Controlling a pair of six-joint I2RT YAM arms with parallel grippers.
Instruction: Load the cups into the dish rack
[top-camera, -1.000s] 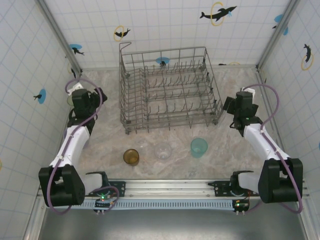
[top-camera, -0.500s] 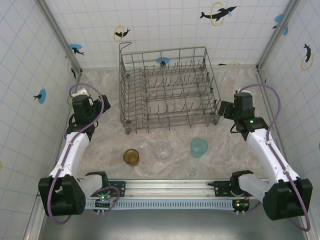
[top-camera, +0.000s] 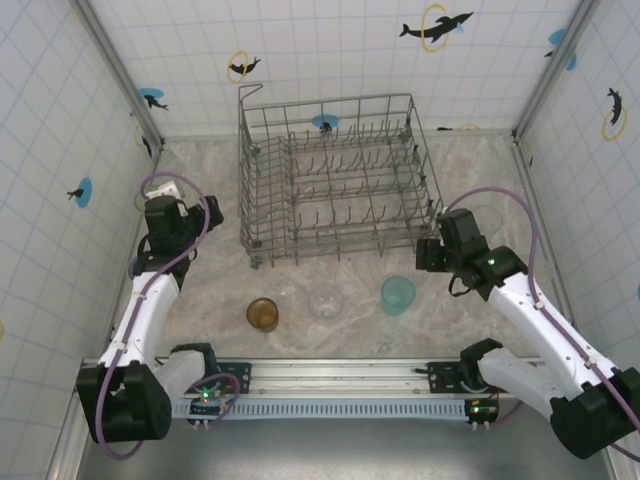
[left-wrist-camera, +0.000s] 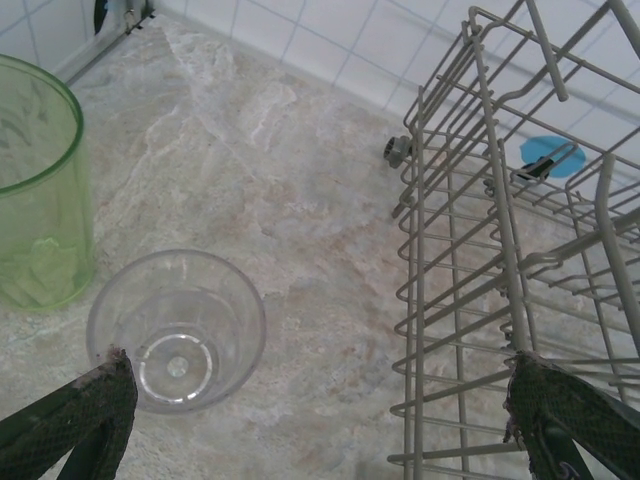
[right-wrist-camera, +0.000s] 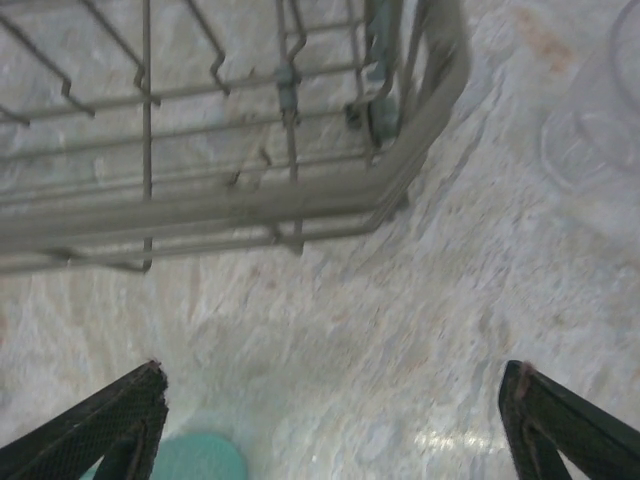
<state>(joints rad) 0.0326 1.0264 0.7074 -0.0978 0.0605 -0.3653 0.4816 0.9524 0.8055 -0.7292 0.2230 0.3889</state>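
The grey wire dish rack (top-camera: 340, 180) stands at the back middle with no cups in it. Three cups stand in a row before it: amber-brown (top-camera: 263, 314), clear (top-camera: 326, 301) and teal (top-camera: 397, 295). My right gripper (top-camera: 428, 252) hangs open by the rack's front right corner, just above and right of the teal cup (right-wrist-camera: 195, 460); its fingers (right-wrist-camera: 100, 430) hold nothing. My left gripper (top-camera: 200, 212) is open left of the rack (left-wrist-camera: 500, 250), over bare table. A clear cup (left-wrist-camera: 177, 328) and a light green cup (left-wrist-camera: 35, 190) stand by its left finger (left-wrist-camera: 80, 420).
Tiled walls close in the left, back and right sides. Another clear cup (right-wrist-camera: 600, 120) stands on the marble table (top-camera: 220, 290) to the right of the rack's corner (right-wrist-camera: 400, 190). The arm bases and rail run along the near edge (top-camera: 330, 375).
My right arm has swung left and nearer, from beside the rack's right side to the rack's front right corner above the teal cup. The left arm has drawn slightly nearer. No cup has moved.
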